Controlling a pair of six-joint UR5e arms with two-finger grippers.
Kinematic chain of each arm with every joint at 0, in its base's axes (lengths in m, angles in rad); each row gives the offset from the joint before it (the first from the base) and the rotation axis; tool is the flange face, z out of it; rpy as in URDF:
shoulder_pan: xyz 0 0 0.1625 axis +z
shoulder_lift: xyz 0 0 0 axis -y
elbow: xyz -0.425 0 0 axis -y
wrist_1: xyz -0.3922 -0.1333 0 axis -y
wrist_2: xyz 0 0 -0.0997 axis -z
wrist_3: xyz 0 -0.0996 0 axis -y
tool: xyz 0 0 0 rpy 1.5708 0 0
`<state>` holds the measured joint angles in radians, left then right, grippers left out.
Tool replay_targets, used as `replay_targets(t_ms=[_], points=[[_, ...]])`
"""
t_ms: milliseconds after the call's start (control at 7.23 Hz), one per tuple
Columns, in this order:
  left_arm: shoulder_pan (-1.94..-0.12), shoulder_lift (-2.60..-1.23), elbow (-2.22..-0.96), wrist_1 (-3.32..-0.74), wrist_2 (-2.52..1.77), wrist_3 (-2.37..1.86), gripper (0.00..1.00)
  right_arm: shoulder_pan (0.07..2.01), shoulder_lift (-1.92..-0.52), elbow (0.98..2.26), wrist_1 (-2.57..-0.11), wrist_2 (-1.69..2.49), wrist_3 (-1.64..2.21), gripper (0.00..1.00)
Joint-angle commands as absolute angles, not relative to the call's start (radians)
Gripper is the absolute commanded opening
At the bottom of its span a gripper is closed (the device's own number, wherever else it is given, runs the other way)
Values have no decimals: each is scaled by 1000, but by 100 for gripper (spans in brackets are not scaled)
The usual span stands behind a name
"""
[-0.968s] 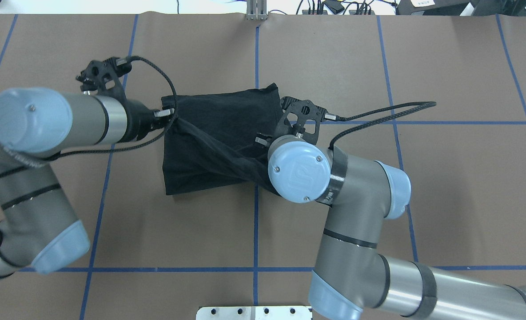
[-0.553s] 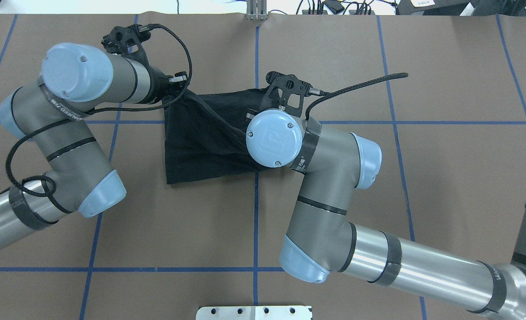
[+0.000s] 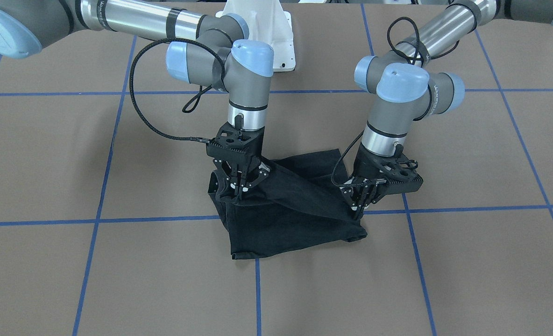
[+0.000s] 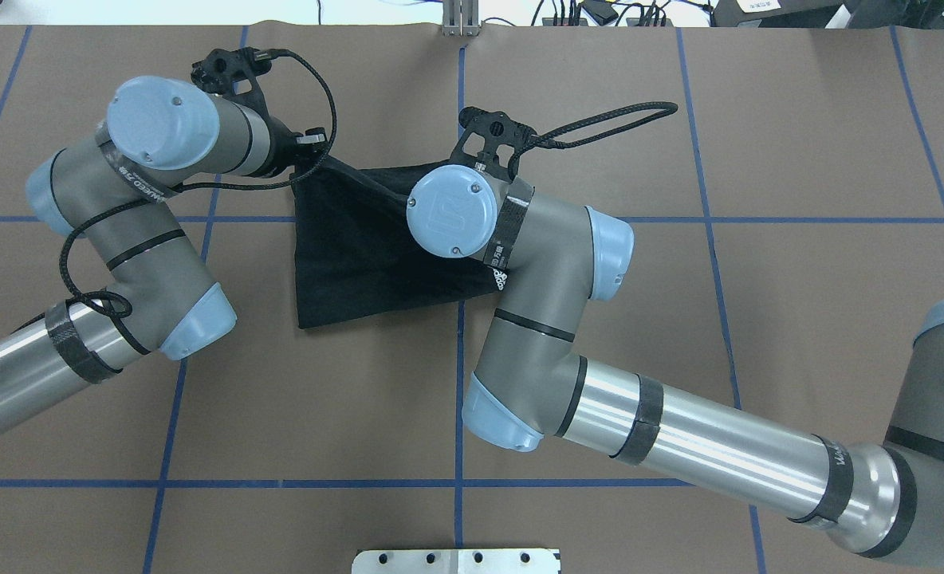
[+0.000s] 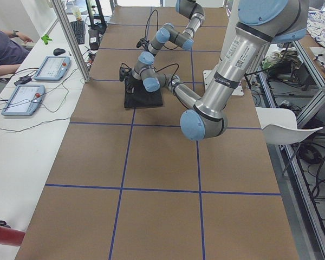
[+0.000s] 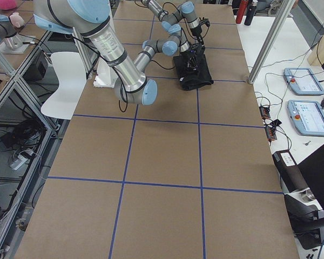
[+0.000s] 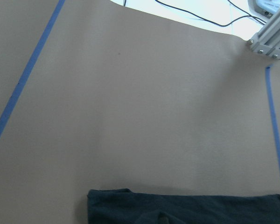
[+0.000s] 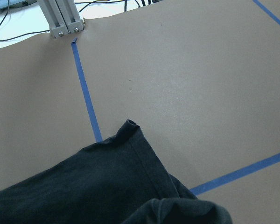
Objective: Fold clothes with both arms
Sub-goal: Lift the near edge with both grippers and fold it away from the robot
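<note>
The black T-shirt (image 3: 295, 228) lies partly folded on the brown table, with one layer lifted into a taut ridge between my two grippers. My left gripper (image 3: 357, 210) is shut on the cloth at the front-facing view's right; from overhead the left gripper (image 4: 312, 159) sits at the T-shirt's (image 4: 360, 263) far left corner. My right gripper (image 3: 238, 192) is shut on the other lifted end; overhead its wrist joint hides it. A small white logo (image 4: 500, 279) shows beside the right forearm. Both wrist views catch the brown table and, low in the picture, dark cloth, the T-shirt (image 7: 186, 210) and T-shirt (image 8: 84, 186).
Blue tape lines (image 4: 460, 383) grid the brown table. A white pedestal (image 3: 276, 28) stands at the robot's base and an aluminium post (image 4: 460, 20) at the far edge. Tablets (image 5: 24, 97) and a person's arm (image 5: 2, 49) are on the side bench.
Both arms have swung toward the table's far edge, carrying the gripped cloth edge over the shirt. The right wrist moved up and left overhead; the left gripper moved farther away.
</note>
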<state>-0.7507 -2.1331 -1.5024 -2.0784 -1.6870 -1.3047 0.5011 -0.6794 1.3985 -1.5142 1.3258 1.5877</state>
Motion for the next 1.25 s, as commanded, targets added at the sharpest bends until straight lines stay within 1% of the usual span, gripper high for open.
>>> replay_targets(t_ms=[0,277,415,553,692,1107], points=[[-750,-2166,-1418,-2094,-1686,-1301,0,509,-637,1309,-1488,1327,1582,0],[-752,-2174,-1346,-2167,-1683,-1299,0,509,-630,1281,-1486,1327,1580,0],[-750,-2174,-1338,-2180,-1669,-1299,0,509,-630,1278,-1488,1327,1582,3],[-750,-2174,-1338,-2180,-1669,-1298,7,509,-630,1278,-1486,1327,1582,41],[-752,-2174,-1339,-2180,-1667,-1276,99,517,-624,1278,-1486,1328,1580,99],[-837,-2174,-1416,-2181,-1770,-1079,100,616,-531,1290,-1520,1581,1503,100]])
